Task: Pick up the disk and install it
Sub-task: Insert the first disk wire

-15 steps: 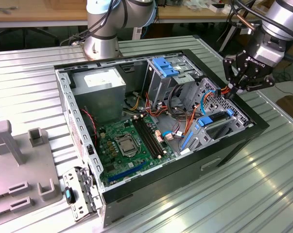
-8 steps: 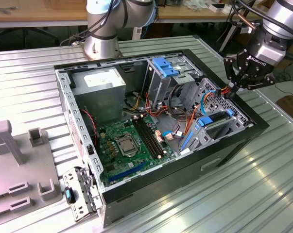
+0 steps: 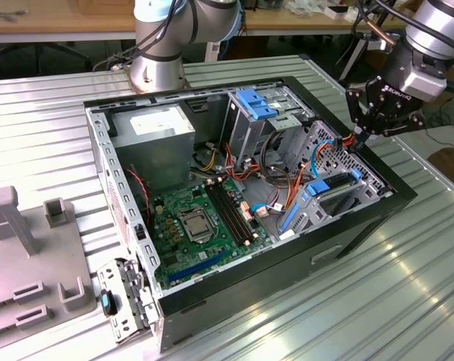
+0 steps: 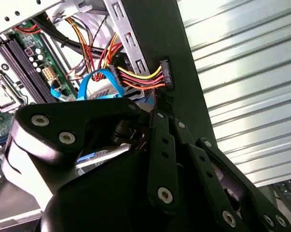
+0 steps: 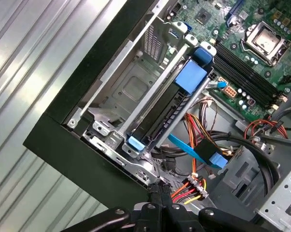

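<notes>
Gripper (image 3: 361,135) fingers pinched tight on power plug (image 4: 165,75) at rim of PC case (image 3: 347,241), wires trailing inside. Just beyond, disk (image 5: 159,116) sits on edge in drive cage (image 5: 135,87) w/ blue bracket round it. Circuit board (image 3: 189,203) further back.

gripper (image 5: 157,193): body cut off by picture edge, first wrist view.
disk (image 5: 159,116): sides masked by drive cage rails (image 5: 150,96).
motherboard (image 4: 24,53): partly hidden behind gripper, second wrist view.

The claw (image 3: 361,135) hangs tilted downward, its tips pinched closed
</notes>
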Motion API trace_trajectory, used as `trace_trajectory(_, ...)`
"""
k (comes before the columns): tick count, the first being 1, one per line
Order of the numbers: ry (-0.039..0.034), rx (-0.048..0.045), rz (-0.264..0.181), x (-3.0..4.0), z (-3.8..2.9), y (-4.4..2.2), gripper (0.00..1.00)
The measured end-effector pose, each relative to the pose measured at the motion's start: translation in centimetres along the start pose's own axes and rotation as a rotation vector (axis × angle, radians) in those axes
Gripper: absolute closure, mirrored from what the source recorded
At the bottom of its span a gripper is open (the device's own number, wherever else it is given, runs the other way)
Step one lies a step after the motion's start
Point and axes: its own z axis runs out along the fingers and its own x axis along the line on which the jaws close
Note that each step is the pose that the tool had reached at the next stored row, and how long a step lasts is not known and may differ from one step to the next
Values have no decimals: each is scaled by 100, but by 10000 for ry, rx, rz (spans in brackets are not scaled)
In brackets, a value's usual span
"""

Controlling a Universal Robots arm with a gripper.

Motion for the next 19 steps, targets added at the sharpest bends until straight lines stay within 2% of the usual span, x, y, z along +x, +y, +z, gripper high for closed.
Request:
trace_trajectory(5,24,-11,-149,-23,-50,-20,89)
trace_trajectory(8,52,-28,-206,-39,-61,-34,89)
trace_trajectory(11,48,-33,-393,-41,-61,-36,89)
trace_trajectory(13,34,-34,-703,-43,-60,-38,89)
trace_trajectory(16,0,-39,-1522,-43,-60,-38,89)
trace_trajectory(17,10,-20,-1738,-43,-60,-39,89)
trace_trajectory(18,91,69,-1841,-43,-61,-39,89)
trace_trajectory(19,236,225,-1930,-45,-60,-41,89)
